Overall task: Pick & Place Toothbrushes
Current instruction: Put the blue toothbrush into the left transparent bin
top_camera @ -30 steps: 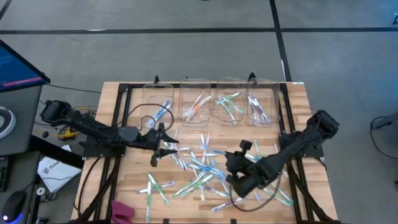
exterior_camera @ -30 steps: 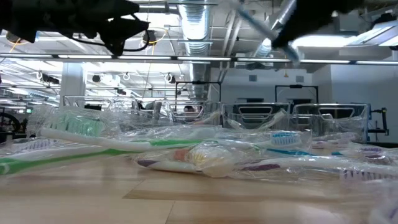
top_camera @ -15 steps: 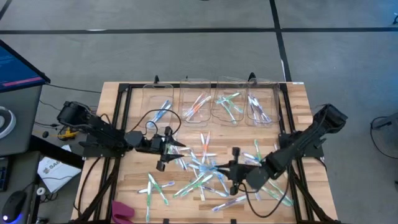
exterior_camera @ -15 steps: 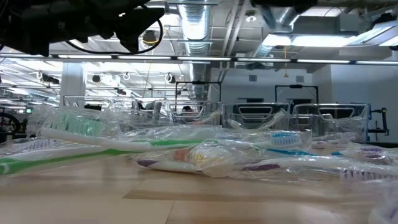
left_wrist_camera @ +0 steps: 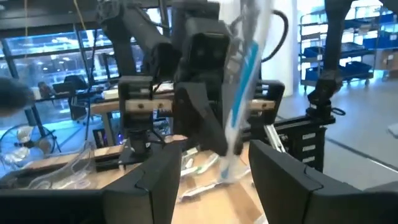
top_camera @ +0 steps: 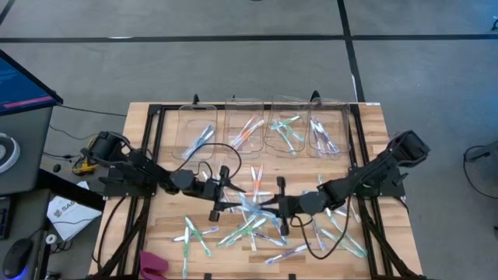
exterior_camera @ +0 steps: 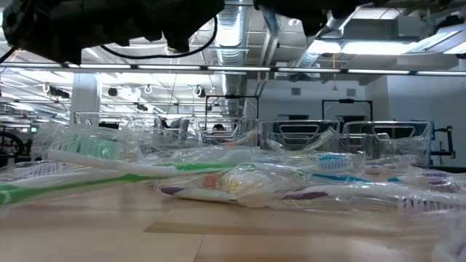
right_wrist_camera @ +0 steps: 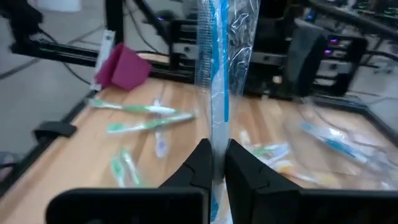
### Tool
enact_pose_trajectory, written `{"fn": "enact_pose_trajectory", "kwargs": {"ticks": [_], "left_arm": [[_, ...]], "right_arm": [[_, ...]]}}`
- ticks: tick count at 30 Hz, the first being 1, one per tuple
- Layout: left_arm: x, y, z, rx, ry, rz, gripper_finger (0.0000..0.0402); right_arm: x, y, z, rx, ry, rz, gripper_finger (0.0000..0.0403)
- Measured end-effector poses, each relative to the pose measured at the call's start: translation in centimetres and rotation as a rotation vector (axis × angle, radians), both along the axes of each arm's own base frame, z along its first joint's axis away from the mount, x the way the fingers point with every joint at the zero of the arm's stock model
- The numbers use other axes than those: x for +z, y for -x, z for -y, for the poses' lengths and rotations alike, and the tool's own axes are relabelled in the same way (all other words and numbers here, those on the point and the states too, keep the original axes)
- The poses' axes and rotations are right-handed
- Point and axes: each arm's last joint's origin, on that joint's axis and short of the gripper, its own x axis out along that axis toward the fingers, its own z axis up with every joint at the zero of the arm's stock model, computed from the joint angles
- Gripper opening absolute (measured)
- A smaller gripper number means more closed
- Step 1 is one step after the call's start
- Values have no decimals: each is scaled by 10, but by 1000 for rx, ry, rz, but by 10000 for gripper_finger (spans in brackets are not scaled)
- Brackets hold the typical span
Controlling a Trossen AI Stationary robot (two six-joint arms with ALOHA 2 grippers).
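The right end effector point(right_wrist_camera: 212, 163) was clenched on a blue toothbrush point(right_wrist_camera: 217, 68) in clear wrapping, which stood upright from between its fingers. Within the last second this arm had swung inward from the right part of the desk point(top_camera: 366, 124) and now held the wrapped brush directly in front of the left end effector point(top_camera: 220, 194), over the middle of the loose pile. The left end effector had likewise advanced toward the centre. Its fingers point(left_wrist_camera: 158, 180) stood apart and grasped nothing, with the wrapped brush between and just beyond them. Judgement: a handover from right to left is being set up, and the left fingers have yet to close.

Beneath both end effectors, many toothbrushes point(top_camera: 253, 222) lay scattered on the desk. Beyond them, four clear bins point(top_camera: 263, 124) along the far edge already held sorted brushes, so the task appears partly done.

No brand, label or writing could be read on the wrapping or elsewhere.
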Motion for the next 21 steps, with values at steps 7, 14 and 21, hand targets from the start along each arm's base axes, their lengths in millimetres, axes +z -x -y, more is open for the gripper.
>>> {"fn": "enact_pose_trajectory", "kwargs": {"ticks": [7,14,21], "left_arm": [[11,-10,7,-80,2,49,181],[9,-18,10,-86,37,17,181],[4,-32,14,-95,34,6,181]], "right_arm": [[-10,-4,0,4,2,-24,13],[-12,-8,4,-12,-4,-11,12],[-12,-10,6,-22,-3,-13,12]]}}
